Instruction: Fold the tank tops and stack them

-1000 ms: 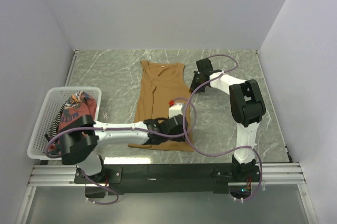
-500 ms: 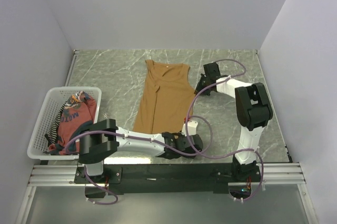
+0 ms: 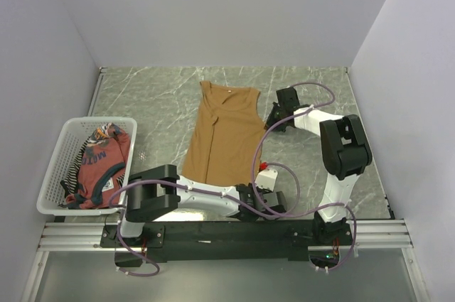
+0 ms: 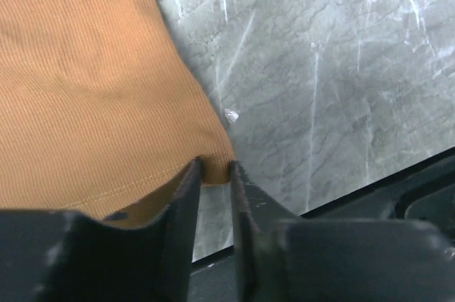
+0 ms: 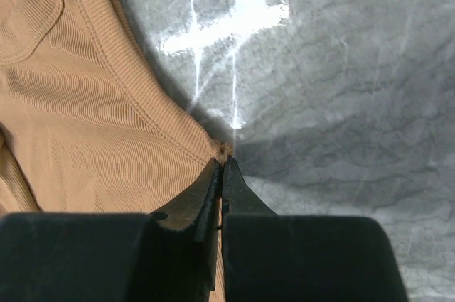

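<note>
The plain tan-brown tank top [image 3: 226,135] lies flat in the middle of the table, neck to the far side. My left gripper [image 3: 254,190] is at its near right hem corner. In the left wrist view [image 4: 215,167] the fingers stand slightly apart with that corner [image 4: 213,173] lying flat between the tips. My right gripper [image 3: 274,114] is shut on the top's right armhole edge [image 5: 226,150]. The rust-red top [image 3: 99,163] lies bunched in the basket, with a bit of the striped top [image 3: 77,163] beside it.
The white mesh basket [image 3: 57,167] stands at the left edge of the grey marble table [image 3: 313,160]. The black rail [image 3: 227,229] runs along the near edge, just behind my left gripper. White walls close the table on three sides.
My left gripper came down to the near hem at its right corner. My right gripper shifted slightly right. The tan top moved a little to the right with them.
</note>
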Tool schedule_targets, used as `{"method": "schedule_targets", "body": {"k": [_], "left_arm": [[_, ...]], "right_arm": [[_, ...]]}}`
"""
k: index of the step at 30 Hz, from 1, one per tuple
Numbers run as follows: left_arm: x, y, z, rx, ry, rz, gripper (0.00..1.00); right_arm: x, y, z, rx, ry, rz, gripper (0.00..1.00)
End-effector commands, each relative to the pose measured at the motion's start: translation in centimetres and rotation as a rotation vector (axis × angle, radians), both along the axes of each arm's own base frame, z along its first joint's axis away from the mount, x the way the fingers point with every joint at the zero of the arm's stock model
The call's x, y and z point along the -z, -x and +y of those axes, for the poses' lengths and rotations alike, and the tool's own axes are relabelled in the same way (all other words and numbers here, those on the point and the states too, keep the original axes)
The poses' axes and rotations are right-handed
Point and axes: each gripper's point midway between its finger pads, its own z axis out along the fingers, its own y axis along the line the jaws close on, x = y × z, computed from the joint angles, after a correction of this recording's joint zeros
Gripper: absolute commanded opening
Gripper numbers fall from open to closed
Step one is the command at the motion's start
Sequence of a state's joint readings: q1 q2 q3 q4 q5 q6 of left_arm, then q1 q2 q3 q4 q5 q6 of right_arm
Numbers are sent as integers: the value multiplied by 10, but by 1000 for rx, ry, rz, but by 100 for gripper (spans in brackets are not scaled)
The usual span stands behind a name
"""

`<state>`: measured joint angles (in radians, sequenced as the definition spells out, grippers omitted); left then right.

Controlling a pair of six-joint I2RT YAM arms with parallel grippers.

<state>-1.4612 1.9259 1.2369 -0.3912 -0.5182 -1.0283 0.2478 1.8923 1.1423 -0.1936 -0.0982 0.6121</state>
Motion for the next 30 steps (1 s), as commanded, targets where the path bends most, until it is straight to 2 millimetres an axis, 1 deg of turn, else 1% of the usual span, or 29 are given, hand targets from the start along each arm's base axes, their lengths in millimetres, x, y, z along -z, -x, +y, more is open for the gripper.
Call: {"method": "schedule_targets", "body": {"k": [1, 3, 4, 6, 7, 8, 9, 10, 11, 12, 13, 14, 15, 16, 17, 18, 19, 21, 22, 23, 24, 25, 26, 27, 28, 29, 30], "left_arm": [[-4, 3, -2, -10, -36, -42, 18], [-6, 7, -4, -7, -32, -39, 9], [-10, 11, -6, 2, -22, -36, 1], [-15, 16, -8, 10, 4, -23, 1], [-23, 20, -11, 20, 32, -19, 1], [-25, 22, -9, 26, 45, -13, 0], [-29, 25, -13, 34, 82, 3, 0], [-43, 27, -15, 39, 127, 8, 1], [-42, 28, -11, 38, 134, 12, 1], [-48, 28, -13, 39, 171, 17, 0], [-62, 28, -13, 36, 214, 17, 1], [-61, 27, -8, 26, 219, 19, 1], [-66, 26, -8, 20, 242, 19, 1], [-76, 24, -7, 10, 276, 24, 0], [-74, 23, -1, 2, 278, 28, 1], [-76, 22, 1, -6, 287, 28, 1], [-85, 18, 2, -23, 320, 31, 1], [-83, 13, 12, -45, 325, 33, 1], [-91, 8, 17, -71, 352, 34, 0], [-87, 6, 24, -86, 348, 37, 0], [-88, 4, 29, -102, 352, 37, 1], [-95, 0, 35, -129, 381, 40, 0], [-88, -1, 44, -143, 366, 42, 1], [-88, -4, 50, -159, 370, 44, 0], [-86, -7, 60, -184, 377, 50, 1], [-85, -8, 65, -195, 377, 50, 1], [-83, -9, 70, -207, 378, 52, 0]], "right_arm": [[-14, 0, -12, 19, 30, -39, 0], [-17, 0, -14, 25, 37, -43, 0], [-18, 1, -17, 29, 44, -45, 0], [-25, 0, -21, 35, 56, -61, 0], [-26, 1, -24, 35, 71, -58, 0], [-31, 1, -27, 43, 87, -66, 0], [-34, 1, -28, 39, 89, -69, 0], [-35, 3, -31, 43, 112, -68, 0], [-41, 2, -33, 46, 117, -81, 0], [-44, 2, -33, 44, 119, -88, 0], [-49, 3, -34, 41, 124, -94, 0], [-52, 3, -34, 40, 130, -95, 0], [-56, 1, -34, 41, 129, -103, 0], [-57, 1, -34, 38, 130, -100, 0], [-59, 0, -33, 32, 131, -102, 0], [-64, -2, -30, 28, 131, -112, 0], [-63, -2, -28, 22, 133, -105, 0], [-69, -5, -23, 13, 131, -116, 0], [-69, -6, -21, 11, 134, -113, 0], [-70, -5, -15, -1, 134, -114, 0], [-75, -9, -12, -1, 140, -125, 0], [-73, -9, -9, -5, 149, -116, 0], [-79, -13, 0, -19, 145, -132, 0], [-80, -14, 6, -28, 146, -132, 0], [-74, -14, 8, -31, 159, -115, 0], [-74, -16, 13, -37, 166, -112, 0], [-81, -21, 24, -50, 165, -128, 0]]}}
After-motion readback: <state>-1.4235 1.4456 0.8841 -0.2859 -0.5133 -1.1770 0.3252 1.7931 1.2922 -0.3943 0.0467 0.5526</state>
